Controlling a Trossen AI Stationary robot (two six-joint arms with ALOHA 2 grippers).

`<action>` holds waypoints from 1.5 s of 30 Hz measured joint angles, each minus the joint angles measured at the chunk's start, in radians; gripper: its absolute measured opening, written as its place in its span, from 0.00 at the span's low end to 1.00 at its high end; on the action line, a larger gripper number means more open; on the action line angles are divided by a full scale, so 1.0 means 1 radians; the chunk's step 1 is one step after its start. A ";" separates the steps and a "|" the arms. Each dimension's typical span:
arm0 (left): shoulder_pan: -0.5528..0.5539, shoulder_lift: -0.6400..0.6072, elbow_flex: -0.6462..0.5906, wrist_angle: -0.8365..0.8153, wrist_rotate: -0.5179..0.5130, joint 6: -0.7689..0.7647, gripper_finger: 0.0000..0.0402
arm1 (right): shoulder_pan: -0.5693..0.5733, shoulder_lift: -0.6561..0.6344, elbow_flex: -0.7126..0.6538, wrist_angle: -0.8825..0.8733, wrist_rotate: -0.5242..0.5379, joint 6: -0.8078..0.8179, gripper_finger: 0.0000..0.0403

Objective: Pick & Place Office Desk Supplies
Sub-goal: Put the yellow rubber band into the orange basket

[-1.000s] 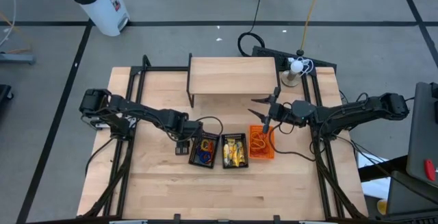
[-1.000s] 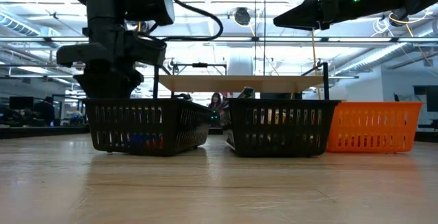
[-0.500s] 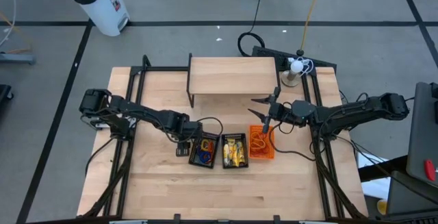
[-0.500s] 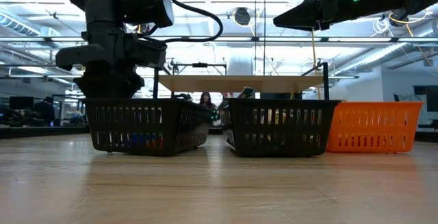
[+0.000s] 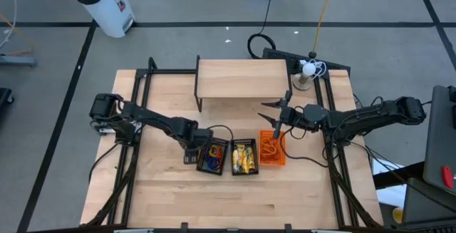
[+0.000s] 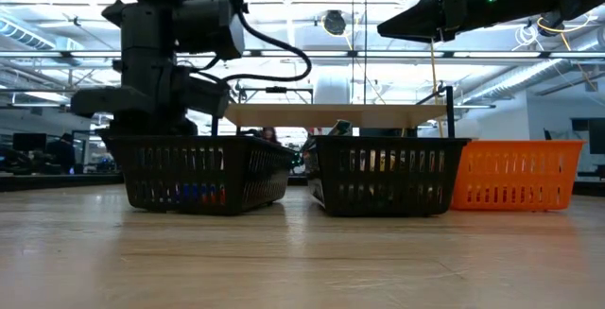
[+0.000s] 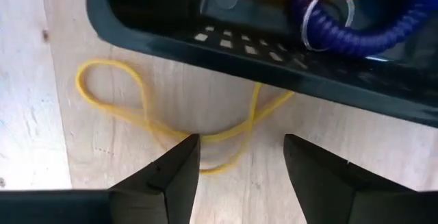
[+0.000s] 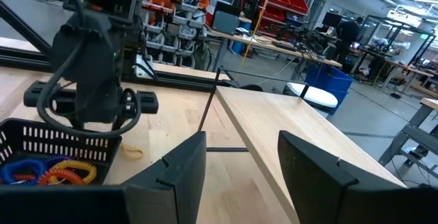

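While the tabletop (image 5: pixel 164 190) carries three baskets in a row, two are black and one is orange. The left black basket (image 5: pixel 212 156) holds coiled cords in blue, orange and yellow; the middle black basket (image 5: pixel 244 157) holds yellow pieces; the orange basket (image 5: pixel 271 149) holds orange loops. Two arms are seen. The left end effector (image 7: pixel 239 166) is lowered just beside the outer wall of the left black basket, its fingers held apart over one yellow rubber band (image 7: pixel 147 114) that lies loose on the wood, one strand running to the foot of the basket wall, possibly under it. The right end effector (image 5: pixel 273 117) is held raised behind the orange basket, fingers apart and empty.

A miss is judged likely: the band is thin and flat, so the fingers could close above it or scrape the wood. Should the strand be caught under the basket, the basket could be dragged along when the band is lifted. The basket wall could also be struck, being so close.
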 joint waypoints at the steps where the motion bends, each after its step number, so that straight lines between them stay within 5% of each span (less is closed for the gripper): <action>1: 0.000 0.005 0.001 0.002 -0.005 -0.001 0.53 | 0.000 0.000 0.000 0.001 0.000 0.000 0.42; 9: -0.001 0.019 0.002 0.029 -0.012 0.022 0.46 | 0.000 0.000 0.000 0.001 0.001 0.015 0.42; 20: 0.000 0.028 0.003 0.053 -0.038 0.017 0.02 | 0.000 0.000 0.000 0.001 0.000 0.032 0.42; 28: 0.006 0.023 0.029 -0.035 -0.032 0.015 0.01 | 0.010 0.000 0.000 0.001 -0.001 0.052 0.42; 31: 0.008 0.026 0.080 -0.161 -0.107 0.014 0.00 | 0.024 0.000 0.000 0.008 -0.002 0.052 0.42; 39: 0.006 0.024 0.298 -0.553 -0.286 -0.069 0.00 | 0.067 0.000 0.000 0.070 -0.050 0.047 0.42; 45: -0.031 0.023 0.490 -0.589 -0.292 -0.106 0.00 | 0.076 0.000 0.000 0.080 -0.069 0.051 0.42</action>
